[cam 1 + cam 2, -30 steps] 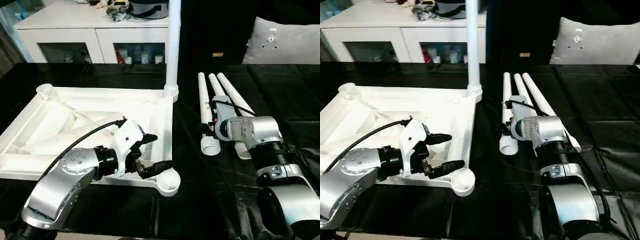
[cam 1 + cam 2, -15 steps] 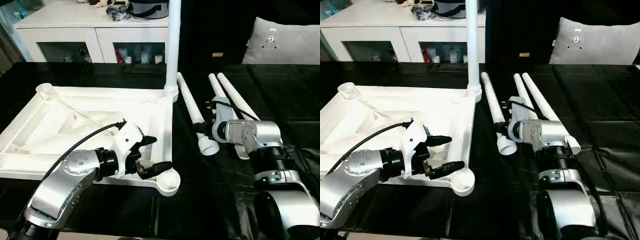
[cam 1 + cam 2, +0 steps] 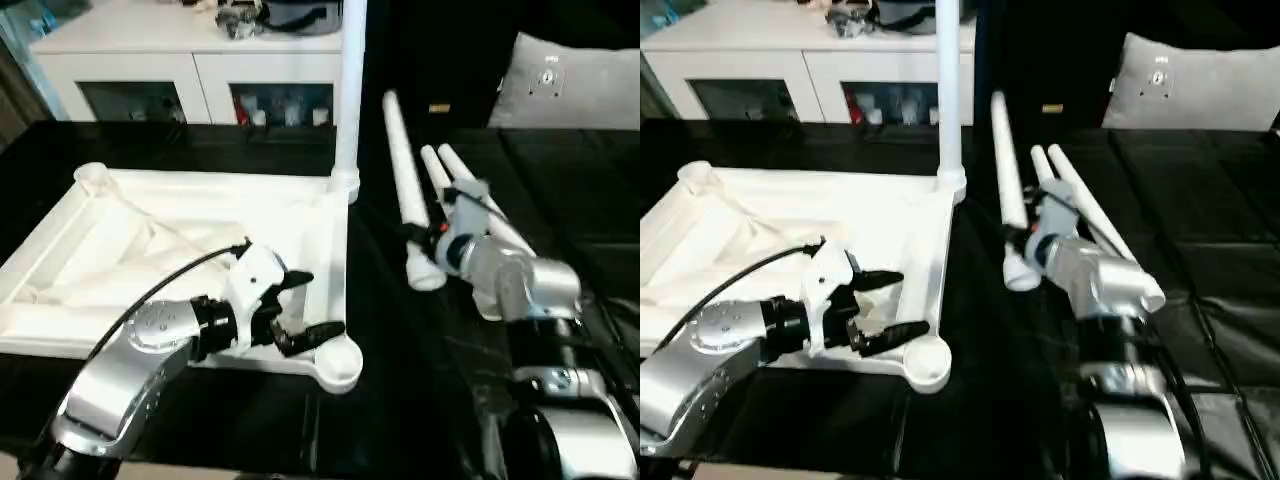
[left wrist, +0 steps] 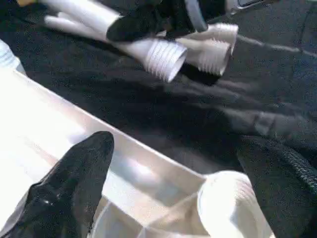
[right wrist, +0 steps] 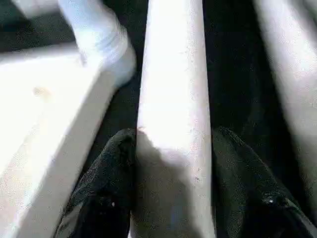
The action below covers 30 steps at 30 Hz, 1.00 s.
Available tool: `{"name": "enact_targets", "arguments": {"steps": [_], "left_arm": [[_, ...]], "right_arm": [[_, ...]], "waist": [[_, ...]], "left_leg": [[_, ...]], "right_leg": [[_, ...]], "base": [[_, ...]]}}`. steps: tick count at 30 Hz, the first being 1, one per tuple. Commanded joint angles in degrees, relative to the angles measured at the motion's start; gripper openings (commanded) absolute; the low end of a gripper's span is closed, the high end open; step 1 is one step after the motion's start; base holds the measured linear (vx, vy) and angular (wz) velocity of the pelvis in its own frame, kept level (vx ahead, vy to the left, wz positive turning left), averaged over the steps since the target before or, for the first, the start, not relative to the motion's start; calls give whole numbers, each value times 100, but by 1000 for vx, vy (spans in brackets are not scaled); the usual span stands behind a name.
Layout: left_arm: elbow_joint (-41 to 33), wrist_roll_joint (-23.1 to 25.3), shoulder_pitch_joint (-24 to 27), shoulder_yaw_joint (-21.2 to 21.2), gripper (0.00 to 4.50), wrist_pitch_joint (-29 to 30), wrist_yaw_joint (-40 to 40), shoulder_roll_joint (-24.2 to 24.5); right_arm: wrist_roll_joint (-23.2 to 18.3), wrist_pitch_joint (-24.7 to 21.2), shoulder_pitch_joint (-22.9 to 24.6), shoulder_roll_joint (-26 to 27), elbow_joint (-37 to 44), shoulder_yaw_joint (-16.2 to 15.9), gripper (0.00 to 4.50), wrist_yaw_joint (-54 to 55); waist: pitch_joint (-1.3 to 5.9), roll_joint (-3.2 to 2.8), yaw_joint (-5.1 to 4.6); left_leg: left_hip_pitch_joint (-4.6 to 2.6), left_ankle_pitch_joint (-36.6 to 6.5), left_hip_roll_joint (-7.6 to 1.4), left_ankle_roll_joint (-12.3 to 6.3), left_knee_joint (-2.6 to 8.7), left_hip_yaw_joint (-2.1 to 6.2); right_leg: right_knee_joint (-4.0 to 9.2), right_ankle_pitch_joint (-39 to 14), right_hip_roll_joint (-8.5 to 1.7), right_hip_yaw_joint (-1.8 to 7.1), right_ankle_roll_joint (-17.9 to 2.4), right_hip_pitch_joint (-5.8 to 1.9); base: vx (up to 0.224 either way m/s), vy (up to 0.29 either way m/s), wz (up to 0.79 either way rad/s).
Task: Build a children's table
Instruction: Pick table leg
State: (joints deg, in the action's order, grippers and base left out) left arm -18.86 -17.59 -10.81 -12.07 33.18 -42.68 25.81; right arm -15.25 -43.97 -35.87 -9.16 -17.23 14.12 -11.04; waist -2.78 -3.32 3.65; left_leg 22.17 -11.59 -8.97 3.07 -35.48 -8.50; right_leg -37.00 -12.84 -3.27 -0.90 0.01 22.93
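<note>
The white tabletop [image 3: 120,250] lies upside down on the black surface, ribs up. One leg [image 3: 348,90] stands upright in its far right corner socket. My left gripper [image 3: 320,302] is open, its fingers [image 4: 74,188] straddling the near rim beside the empty near right corner socket [image 3: 338,366]. My right gripper [image 5: 174,136] is shut on a second leg [image 3: 403,185], which is lifted off the surface and slants up and away, threaded end [image 3: 426,275] nearest me. Two more legs [image 3: 470,195] lie side by side just right of it.
A white cabinet [image 3: 190,50] with glass doors runs along the back. A grey cushion [image 3: 580,80] rests at the back right. Black cloth [image 3: 560,180] covers the work surface to the right of the legs.
My right gripper closed on the leftmost lying leg and raised it, swinging its far end up and away from the other two. The left arm stayed put.
</note>
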Motion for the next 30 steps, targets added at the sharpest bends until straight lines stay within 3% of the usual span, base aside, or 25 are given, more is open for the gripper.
{"name": "enact_targets", "arguments": {"steps": [1, 4, 8, 9, 12, 15, 16, 18, 19, 23, 25, 30], "left_arm": [[64, 63, -70, 130, 450, -42, 154, -44], [184, -39, -380, 368, 450, 207, 508, -314], [487, -115, -834, 619, 450, 104, 861, -673], [557, -148, -925, 674, 450, 91, 932, -749], [832, -488, -1360, 1005, 450, 117, 1217, -1153], [971, -934, -1729, 1348, 450, 335, 1394, -1510], [1045, -1300, -1965, 1601, 450, 556, 1490, -1747], [1122, -1629, -2161, 1806, 450, 741, 1564, -1929], [1248, -2026, -2348, 2029, 450, 1010, 1667, -2116], [1394, -2472, -2530, 2276, 450, 1196, 1851, -2320], [1511, -2999, -2734, 2472, 450, 1362, 1978, -2551], [1534, -3364, -2893, 2613, 450, 1610, 2023, -2747]], "right_arm": [[-199, 371, 0, -24, 406, 190, 188, -18], [-814, 509, 116, 226, 1137, 798, 188, -39], [-1507, 573, 293, 444, 1657, 1106, 187, -525], [-1610, 588, 336, 464, 1729, 1114, 187, -631], [-2297, 593, 598, 552, 2114, 1093, 187, -1271], [-2958, 363, 763, 675, 2362, 1181, 187, -1701], [-3309, 135, 883, 711, 2499, 1213, 187, -1933], [-3545, -29, 981, 723, 2587, 1212, 187, -2130], [-3790, -181, 1105, 666, 2669, 1118, 187, -2417], [-3940, -255, 1223, 582, 2717, 987, 187, -2614], [-4077, -317, 1334, 473, 2789, 847, 187, -2777], [-4178, -451, 1398, 385, 2881, 735, 187, -2857]], "waist": [[354, 50, 15], [350, 43, 17], [355, 21, 16], [351, -6, 20], [369, -6, 30], [377, 36, 56], [373, 75, 56], [359, 67, 104], [364, 59, 119], [343, 56, 184], [343, 76, 213], [348, 96, 268]], "left_leg": [[-84, -646, -259, 149, 438, 26], [-99, -716, -256, 123, 437, 25], [-78, -669, -245, 82, 436, 38], [-76, -671, -237, 76, 439, 43], [-51, -633, -230, 30, 421, 52], [-23, -406, -235, -111, 405, 63], [-28, -388, -231, -142, 399, 50], [-24, -359, -219, -220, 377, 36], [-27, -365, -222, -208, 376, 44], [-38, -462, -233, -148, 388, 40], [-40, -487, -231, -109, 389, 42], [-25, -359, -241, -118, 393, 50]], "right_leg": [[447, -382, -350, 199, -1064, -281], [464, -494, -349, 204, -1051, -271], [468, -384, -342, 197, -1050, -289], [473, -361, -335, 191, -1061, -286], [462, -192, -359, 190, -1151, -332], [443, 35, -363, 173, -1264, -352], [456, 21, -358, 175, -1270, -346], [467, -155, -363, 173, -1350, -338], [460, -226, -370, 169, -1356, -337], [526, -667, -369, 178, -1228, -301], [538, -782, -375, 181, -1186, -311], [522, -674, -378, 178, -1115, -303]], "base": [[0, 0, 0], [0, 0, 0], [0, 0, 0], [0, 0, 0], [0, 0, 0], [0, 0, 0], [0, 0, 0], [0, 0, 0], [0, 0, 0], [0, 0, 0], [0, 0, 0], [0, 0, 0]]}}
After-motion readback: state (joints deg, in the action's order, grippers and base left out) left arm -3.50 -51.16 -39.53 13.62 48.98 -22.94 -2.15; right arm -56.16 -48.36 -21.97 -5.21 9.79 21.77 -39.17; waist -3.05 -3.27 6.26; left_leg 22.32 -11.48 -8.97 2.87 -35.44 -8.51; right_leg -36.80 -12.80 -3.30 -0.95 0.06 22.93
